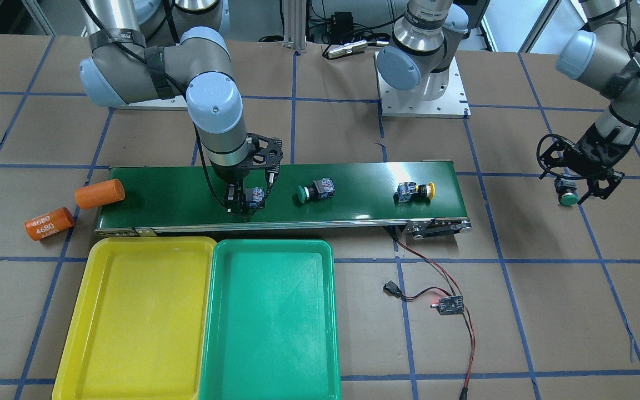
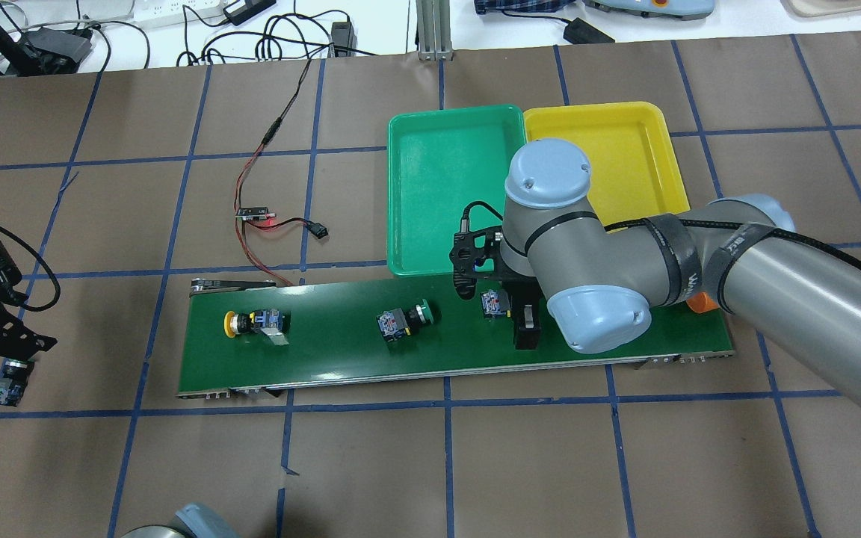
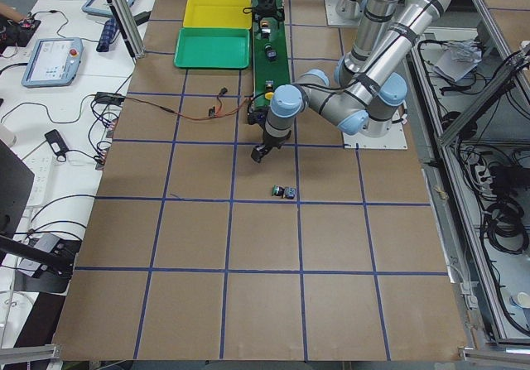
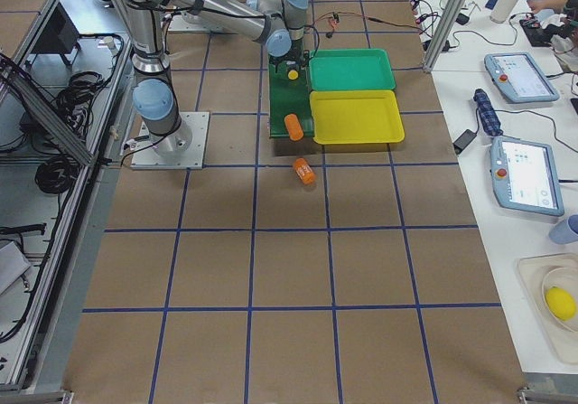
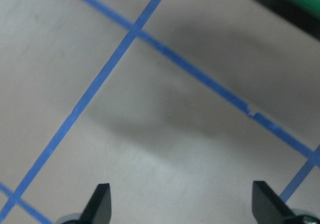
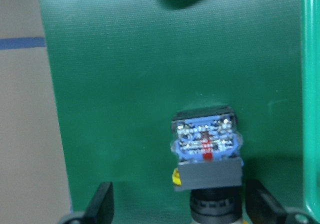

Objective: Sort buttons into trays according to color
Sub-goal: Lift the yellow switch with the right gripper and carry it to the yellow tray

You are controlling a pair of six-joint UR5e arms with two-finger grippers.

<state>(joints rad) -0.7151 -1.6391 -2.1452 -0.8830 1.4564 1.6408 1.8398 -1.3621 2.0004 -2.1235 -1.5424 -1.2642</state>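
My right gripper (image 1: pixel 244 206) is low over the dark green belt. It is open in the right wrist view (image 6: pixel 177 206), its fingers (image 6: pixel 102 204) standing wide on either side of a button (image 6: pixel 206 149) whose grey-blue block faces the camera; a sliver of yellow shows at its cap. A green button (image 1: pixel 314 190) and a yellow button (image 1: pixel 417 191) lie further along the belt. Another green-capped button (image 1: pixel 568 196) lies on the table off the belt's end. My left gripper (image 5: pixel 181 196) hovers near it, open and empty. The yellow tray (image 1: pixel 131 333) and the green tray (image 1: pixel 270 333) sit side by side beside the belt.
The conveyor belt (image 1: pixel 353 178) runs across the table. One orange cylinder (image 1: pixel 99 193) lies on its end, and another marked 4680 (image 1: pixel 49 223) lies on the table beside it. Red and black wires with a small circuit board (image 1: pixel 448 304) lie near the belt's other end.
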